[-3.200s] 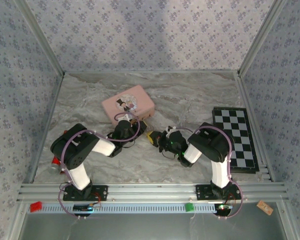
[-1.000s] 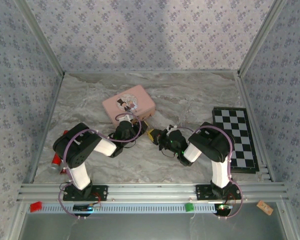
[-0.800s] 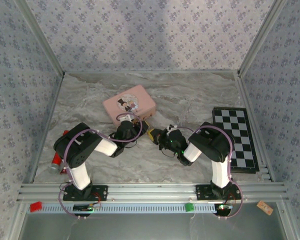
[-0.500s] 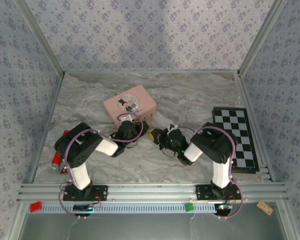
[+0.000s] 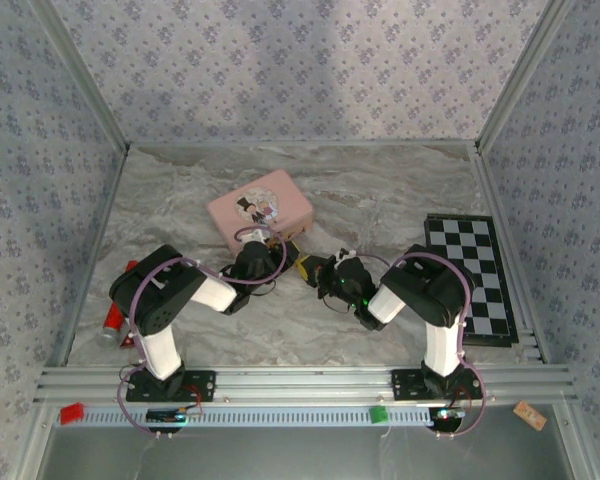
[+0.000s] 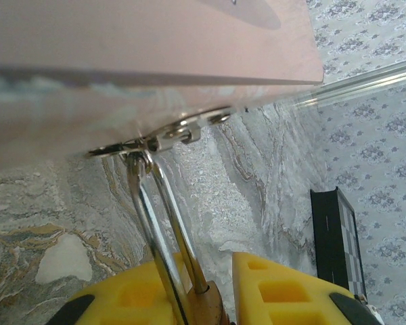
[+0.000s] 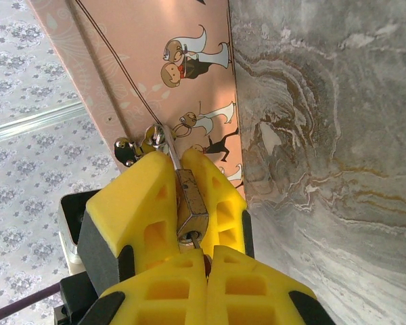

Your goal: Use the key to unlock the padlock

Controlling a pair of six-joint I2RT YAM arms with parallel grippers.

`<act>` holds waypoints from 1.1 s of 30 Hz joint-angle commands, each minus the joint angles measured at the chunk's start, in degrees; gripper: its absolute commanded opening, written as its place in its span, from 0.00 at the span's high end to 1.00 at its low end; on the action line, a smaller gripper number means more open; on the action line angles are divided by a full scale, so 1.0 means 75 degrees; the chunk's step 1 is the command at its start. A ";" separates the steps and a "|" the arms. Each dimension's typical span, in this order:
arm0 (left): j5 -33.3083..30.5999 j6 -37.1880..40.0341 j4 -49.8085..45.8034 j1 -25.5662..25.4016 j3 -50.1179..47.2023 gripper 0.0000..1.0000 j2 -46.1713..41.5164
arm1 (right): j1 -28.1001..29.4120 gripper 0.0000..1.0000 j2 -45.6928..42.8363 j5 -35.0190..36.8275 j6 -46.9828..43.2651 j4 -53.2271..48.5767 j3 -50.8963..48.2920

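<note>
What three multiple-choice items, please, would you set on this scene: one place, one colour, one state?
1. Where does the chessboard lie? A) against the back wall B) along the table's right side C) between the arms
2. What colour is the tin? A) pink B) green C) white
3. The left hand is: A) open, empty B) shut on the chessboard C) shut on the padlock
1 B: it lies flat by the right wall. 2 A: lid and sides are pink. 3 C: its yellow fingers clamp the brass body.
</note>
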 commanded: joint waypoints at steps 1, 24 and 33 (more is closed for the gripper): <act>0.1407 -0.0883 -0.0825 -0.0349 -0.0158 0.78 0.0478 | -0.0121 1.00 0.0131 0.0038 0.0156 0.0624 0.0319; 0.1212 -0.0599 -0.1737 0.0025 -0.0207 0.56 -0.0681 | -0.0441 1.00 0.0171 -0.0494 -0.0345 0.0196 0.0040; 0.1263 -0.0816 -0.1357 0.0321 -0.0236 0.47 -0.0382 | -0.0267 1.00 -0.0061 -0.0558 -0.0567 -0.0284 -0.0083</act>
